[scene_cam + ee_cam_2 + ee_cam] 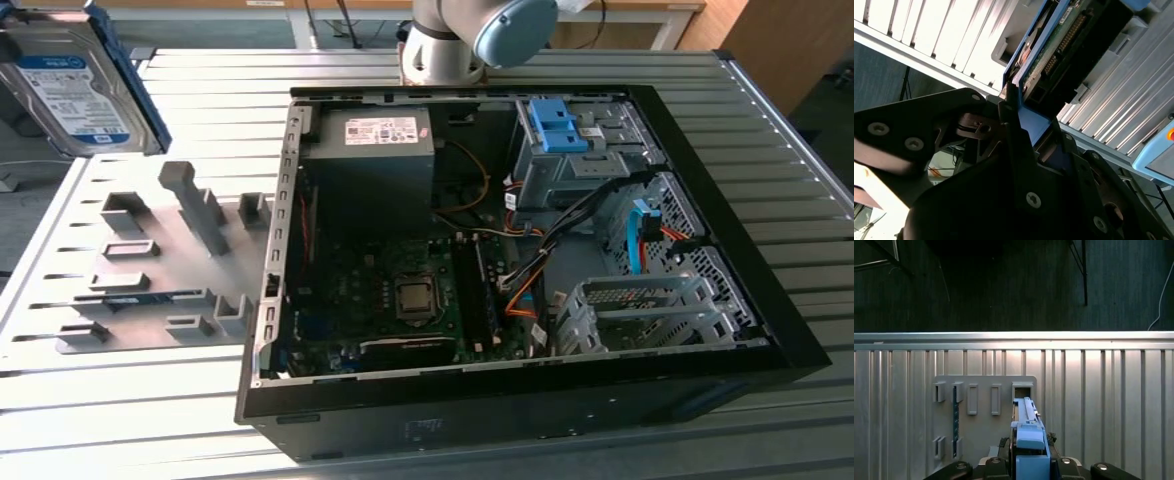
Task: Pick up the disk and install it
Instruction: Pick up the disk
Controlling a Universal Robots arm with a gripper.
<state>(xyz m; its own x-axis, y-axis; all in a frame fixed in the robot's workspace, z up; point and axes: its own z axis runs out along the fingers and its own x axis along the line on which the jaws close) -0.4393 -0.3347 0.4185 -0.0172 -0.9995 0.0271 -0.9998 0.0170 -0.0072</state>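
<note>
In the exterior view the disk (67,80) sits high at the exterior view's left, above the slatted bench (214,90), with its label facing the camera. The frame edge cuts off its upper part and whatever carries it. The second wrist view settles that: the black hand (1026,125) is clamped on the blue rail of the disk (1054,45). The green circuit-board underside shows there, though the disk's far end runs out of frame. In the first wrist view the disk (1029,440) appears edge-on, held upright over the grey fixture plate (984,405), with the hand's body largely cut off by the frame edge. The exterior view shows the open computer case (747,300) well apart from the disk, and part of the arm (461,35) behind the case
</note>
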